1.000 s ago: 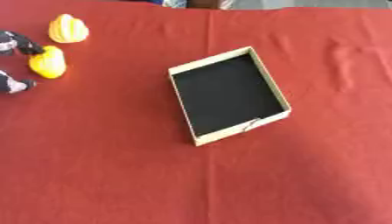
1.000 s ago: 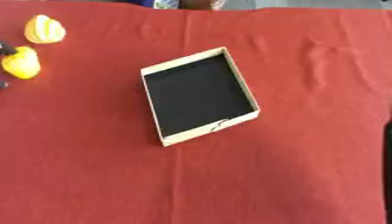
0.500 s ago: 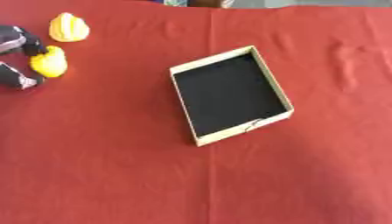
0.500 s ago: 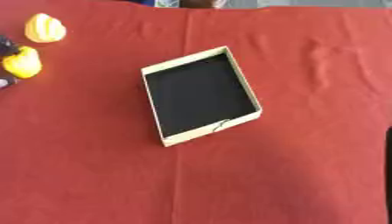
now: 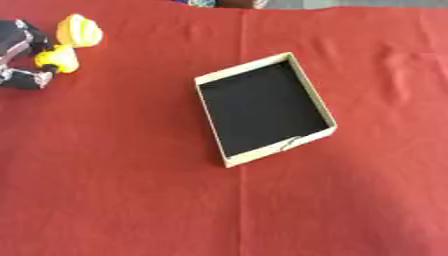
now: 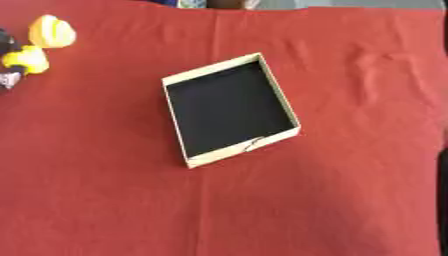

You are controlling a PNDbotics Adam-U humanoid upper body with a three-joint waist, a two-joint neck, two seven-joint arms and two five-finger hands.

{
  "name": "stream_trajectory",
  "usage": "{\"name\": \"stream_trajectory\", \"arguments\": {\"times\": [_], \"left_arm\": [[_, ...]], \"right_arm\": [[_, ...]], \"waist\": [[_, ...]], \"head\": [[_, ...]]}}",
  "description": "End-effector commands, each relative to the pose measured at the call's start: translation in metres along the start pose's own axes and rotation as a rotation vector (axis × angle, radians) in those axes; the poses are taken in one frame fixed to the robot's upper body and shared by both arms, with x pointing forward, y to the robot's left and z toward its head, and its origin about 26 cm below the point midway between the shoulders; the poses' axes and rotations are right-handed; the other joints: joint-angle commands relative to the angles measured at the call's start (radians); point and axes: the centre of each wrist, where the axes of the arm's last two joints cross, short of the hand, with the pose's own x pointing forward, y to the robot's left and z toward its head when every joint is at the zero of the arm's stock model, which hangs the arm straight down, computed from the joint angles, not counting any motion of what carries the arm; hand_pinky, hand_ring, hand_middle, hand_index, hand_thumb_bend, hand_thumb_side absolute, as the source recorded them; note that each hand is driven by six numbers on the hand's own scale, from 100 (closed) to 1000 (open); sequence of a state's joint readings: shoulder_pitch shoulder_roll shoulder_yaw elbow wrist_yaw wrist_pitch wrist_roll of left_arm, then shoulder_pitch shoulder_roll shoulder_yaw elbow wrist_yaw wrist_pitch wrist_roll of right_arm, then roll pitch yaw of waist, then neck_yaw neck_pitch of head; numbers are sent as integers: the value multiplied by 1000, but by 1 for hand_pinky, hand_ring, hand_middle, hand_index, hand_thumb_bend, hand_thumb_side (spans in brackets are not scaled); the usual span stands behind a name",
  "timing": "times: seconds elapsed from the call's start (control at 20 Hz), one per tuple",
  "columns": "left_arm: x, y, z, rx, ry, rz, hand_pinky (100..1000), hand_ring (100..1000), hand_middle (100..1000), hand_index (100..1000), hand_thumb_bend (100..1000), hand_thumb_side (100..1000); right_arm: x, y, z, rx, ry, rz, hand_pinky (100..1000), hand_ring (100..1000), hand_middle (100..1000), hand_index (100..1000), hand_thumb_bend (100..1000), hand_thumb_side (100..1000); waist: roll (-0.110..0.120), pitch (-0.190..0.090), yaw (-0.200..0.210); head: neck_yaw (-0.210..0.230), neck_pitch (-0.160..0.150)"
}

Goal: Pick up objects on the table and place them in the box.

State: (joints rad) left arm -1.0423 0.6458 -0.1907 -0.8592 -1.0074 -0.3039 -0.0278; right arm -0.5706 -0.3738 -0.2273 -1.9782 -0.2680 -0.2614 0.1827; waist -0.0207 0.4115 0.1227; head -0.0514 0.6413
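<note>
- At the far left edge, the robot's left hand (image 5: 22,57) comes in over the table, black with silver parts; its fingers (image 5: 33,79) are curled around a small yellow object (image 5: 58,60), pinching it from the left side.
- That yellow object sits low over the red cloth at the upper left; whether it is lifted or resting on the cloth cannot be told.
- Just up and to the right of it lies a second yellow object (image 5: 80,31), rounded, paler on top, close beside the held one; whether the two touch cannot be told. It is free of the hand.
- The table (image 5: 122,200) is covered with a red cloth, with a faint crease running top to bottom near the middle and some wrinkles at the upper right.
- Near the centre stands the box (image 5: 212,112), a shallow open tray with pale cardboard walls and a black floor, turned askew so that one corner points to the lower left. Nothing lies inside it.
- The box is well apart from both yellow objects.
- A black part of the right hand shows at the right edge of the right eye view.
</note>
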Motion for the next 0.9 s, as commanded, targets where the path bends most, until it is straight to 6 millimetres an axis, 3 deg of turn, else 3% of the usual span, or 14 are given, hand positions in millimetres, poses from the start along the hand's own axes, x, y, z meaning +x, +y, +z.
{"name": "stream_trajectory", "arguments": {"times": [0.05,0.2,0.45,0.7,0.9], "left_arm": [[-4,41,5,93,-43,-45,505,493,433,558,104,100],[17,72,6,162,-135,-56,510,490,431,557,100,100],[74,117,3,265,-320,4,515,480,429,556,100,100],[139,134,2,295,-529,77,516,473,428,557,100,100],[188,133,-2,288,-660,123,515,471,428,558,100,100]], "right_arm": [[8,-3,-6,14,-34,10,905,965,796,880,100,657],[9,-4,-6,7,-41,18,904,964,796,879,100,657],[10,-5,-8,-5,-49,28,903,960,796,879,100,656],[11,-6,-9,-25,-61,34,902,955,795,878,100,657],[12,-8,-12,-46,-80,41,902,951,795,877,100,658]], "waist": [[5,-31,2],[6,-34,6],[6,-45,12],[4,-54,16],[3,-58,14]], "head": [[-2,6],[-12,12],[-21,19],[-27,24],[-22,26]]}}
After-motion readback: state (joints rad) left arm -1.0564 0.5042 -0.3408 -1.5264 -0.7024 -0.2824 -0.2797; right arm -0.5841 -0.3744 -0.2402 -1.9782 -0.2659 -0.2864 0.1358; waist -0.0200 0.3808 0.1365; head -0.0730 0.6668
